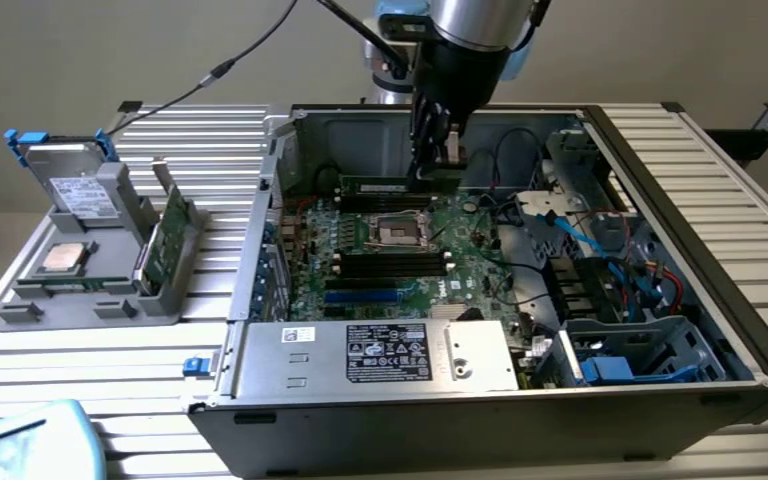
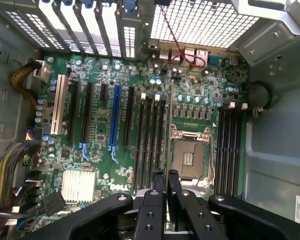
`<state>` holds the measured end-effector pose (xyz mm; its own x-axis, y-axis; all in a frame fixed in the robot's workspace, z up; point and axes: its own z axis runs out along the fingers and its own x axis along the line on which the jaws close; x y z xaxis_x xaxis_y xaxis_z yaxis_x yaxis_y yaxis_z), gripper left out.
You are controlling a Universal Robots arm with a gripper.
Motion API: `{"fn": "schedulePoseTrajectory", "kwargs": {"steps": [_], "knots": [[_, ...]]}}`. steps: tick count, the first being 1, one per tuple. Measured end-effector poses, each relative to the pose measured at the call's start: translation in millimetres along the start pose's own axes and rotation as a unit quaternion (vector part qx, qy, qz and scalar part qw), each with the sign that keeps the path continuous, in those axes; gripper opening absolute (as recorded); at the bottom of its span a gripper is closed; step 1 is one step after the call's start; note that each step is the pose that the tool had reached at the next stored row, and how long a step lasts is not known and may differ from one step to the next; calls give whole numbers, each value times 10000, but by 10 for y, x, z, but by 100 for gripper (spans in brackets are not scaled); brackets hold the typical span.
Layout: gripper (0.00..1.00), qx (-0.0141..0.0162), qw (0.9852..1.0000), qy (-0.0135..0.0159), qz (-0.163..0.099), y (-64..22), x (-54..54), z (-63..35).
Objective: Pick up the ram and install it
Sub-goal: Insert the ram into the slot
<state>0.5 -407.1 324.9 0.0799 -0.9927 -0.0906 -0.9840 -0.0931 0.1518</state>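
Slatted metal table (image 1: pixel 704 160), open PC case (image 1: pixel 357 420) | gripper (image 1: pixel 432 172) pinched on the ram (image 1: pixel 381 185) (thin green stick) | ram at the motherboard (image 1: pixel 398 275) memory slots (image 1: pixel 384 200), beside the processor socket (image 1: pixel 398 232)

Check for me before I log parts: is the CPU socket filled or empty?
Empty: the socket shows bare gold contacts inside its metal frame, with no chip over them.
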Motion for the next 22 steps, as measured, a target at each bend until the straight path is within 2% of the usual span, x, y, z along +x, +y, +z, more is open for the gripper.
{"fn": "schedulePoseTrajectory", "kwargs": {"steps": [22], "knots": [[14,5,10000,-2,15,-51,139,387]]}}
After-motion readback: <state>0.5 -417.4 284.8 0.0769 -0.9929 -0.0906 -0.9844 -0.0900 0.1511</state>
